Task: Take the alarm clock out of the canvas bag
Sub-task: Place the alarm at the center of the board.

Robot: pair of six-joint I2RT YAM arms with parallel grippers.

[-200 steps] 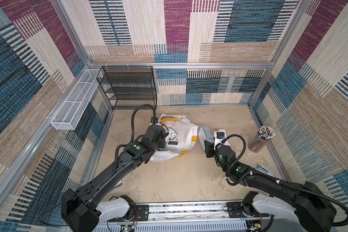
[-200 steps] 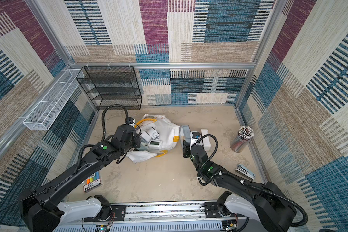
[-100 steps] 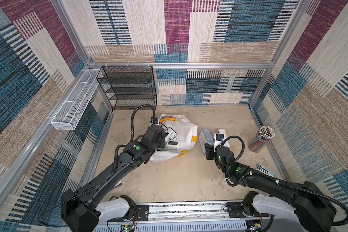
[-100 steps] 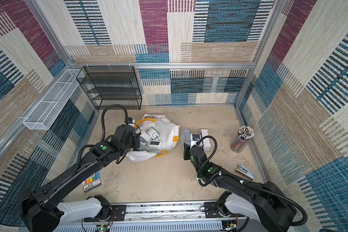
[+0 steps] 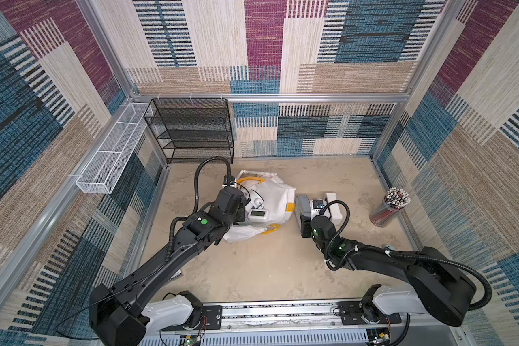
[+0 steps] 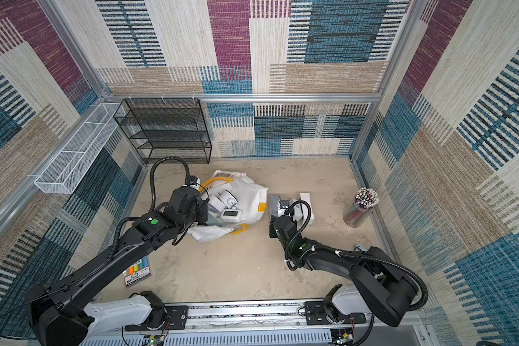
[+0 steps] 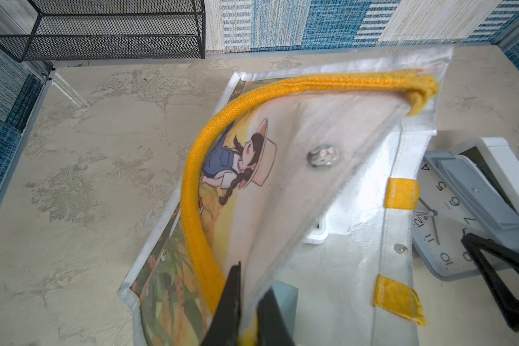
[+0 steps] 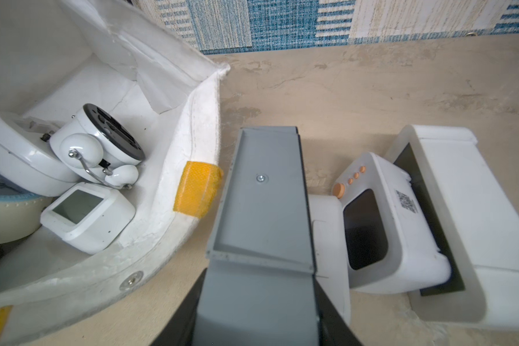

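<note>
The white canvas bag lies on its side mid-table with its mouth open. My left gripper is shut on the bag's rim beside the yellow handle and holds that edge up. A grey alarm clock is outside the bag, just right of its rim, with my right gripper shut on it. Its dial shows in the left wrist view. Inside the bag lie a white twin-bell clock, a small square digital clock and a round white one.
Right of the grey clock stand a white digital clock with orange buttons and a long white clock. A cup of pencils is at the right wall. There is a black mesh shelf at the back, a white wire basket on the left wall and a marker pack front left.
My right gripper has moved lower, still holding the grey clock beside the bag. The left arm and the bag have not moved.
</note>
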